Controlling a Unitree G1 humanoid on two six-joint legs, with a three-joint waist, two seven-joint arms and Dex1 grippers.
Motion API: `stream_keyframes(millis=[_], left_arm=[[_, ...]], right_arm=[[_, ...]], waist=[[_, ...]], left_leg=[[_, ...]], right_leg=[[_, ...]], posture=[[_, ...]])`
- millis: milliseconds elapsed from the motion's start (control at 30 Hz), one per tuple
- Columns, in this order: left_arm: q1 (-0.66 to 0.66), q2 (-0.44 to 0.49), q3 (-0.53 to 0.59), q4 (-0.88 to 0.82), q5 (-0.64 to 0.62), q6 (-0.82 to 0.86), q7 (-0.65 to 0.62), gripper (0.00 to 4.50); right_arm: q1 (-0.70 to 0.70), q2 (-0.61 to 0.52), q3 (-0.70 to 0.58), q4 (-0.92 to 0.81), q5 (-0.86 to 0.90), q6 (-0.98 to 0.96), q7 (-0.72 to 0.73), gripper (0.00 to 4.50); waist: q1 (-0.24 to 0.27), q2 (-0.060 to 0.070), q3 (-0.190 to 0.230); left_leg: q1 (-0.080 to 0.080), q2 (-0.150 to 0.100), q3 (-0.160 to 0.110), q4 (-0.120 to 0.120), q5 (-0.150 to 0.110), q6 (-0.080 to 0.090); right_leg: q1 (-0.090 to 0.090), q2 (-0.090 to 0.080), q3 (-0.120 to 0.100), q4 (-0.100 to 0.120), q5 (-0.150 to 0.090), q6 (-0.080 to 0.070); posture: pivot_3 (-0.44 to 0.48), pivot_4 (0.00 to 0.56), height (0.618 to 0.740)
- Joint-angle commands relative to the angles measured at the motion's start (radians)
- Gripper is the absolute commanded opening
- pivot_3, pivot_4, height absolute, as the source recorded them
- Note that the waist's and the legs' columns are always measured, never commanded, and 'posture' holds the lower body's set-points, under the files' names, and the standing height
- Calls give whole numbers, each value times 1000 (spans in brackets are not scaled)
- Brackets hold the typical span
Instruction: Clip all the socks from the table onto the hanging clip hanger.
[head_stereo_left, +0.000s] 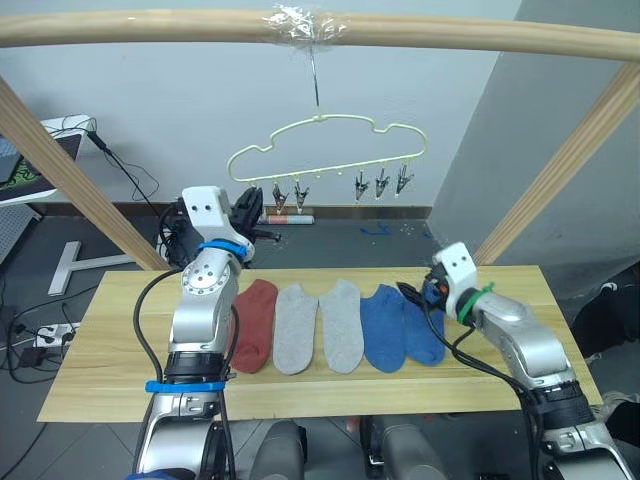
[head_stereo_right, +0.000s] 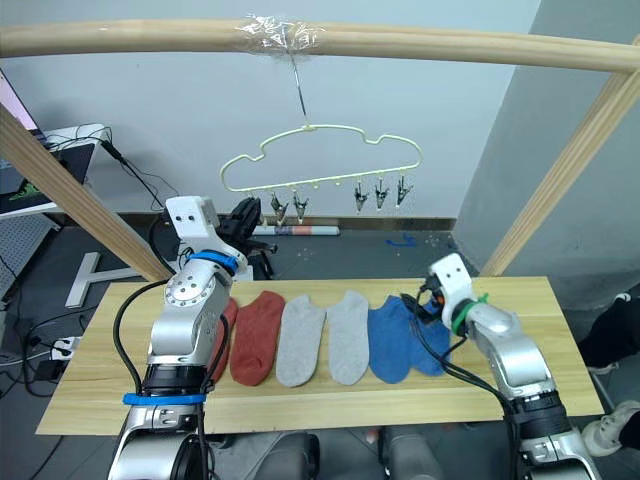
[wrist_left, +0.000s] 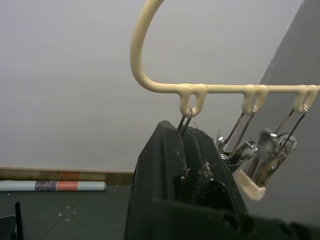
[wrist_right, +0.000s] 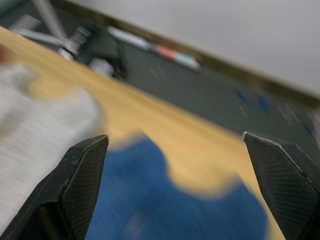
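wooden pole frame carries the clip hanger; left hand pinches its end clip, right hand gapes wide over blue socks on desk.

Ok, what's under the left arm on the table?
A rust-red sock lies on the table, mostly covered by the left arm; just its edge shows beside the second rust-red sock. How it lies under the arm cannot be seen.
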Motion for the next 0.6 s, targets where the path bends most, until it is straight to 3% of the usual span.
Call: stream_keyframes(millis=[33, 533, 600], left_arm=[[6, 5, 8, -33, -7, 5, -3, 47], [16, 10, 9, -48, -5, 15, -1, 47], [16, 12, 8, -49, -3, 16, -2, 0]], right_arm=[[-9, 6, -12, 3, -19, -12, -13, 4500], [-16, 79, -16, 191, -57, 10, -60, 4500], [-9, 84, 2, 215, -68, 1, -48, 4141]], waist=[[-1, 0, 0], [0, 0, 1], [0, 0, 1]], left_leg=[[0, 0, 0, 0, 0, 0], [1, 0, 3, 0, 0, 0], [1, 0, 3, 0, 0, 0]], right_leg=[[0, 0, 1, 0, 0, 0], [0, 0, 3, 0, 0, 0], [0, 0, 3, 0, 0, 0]], posture=[[12, 234, 740], [6, 234, 740], [6, 234, 740]])
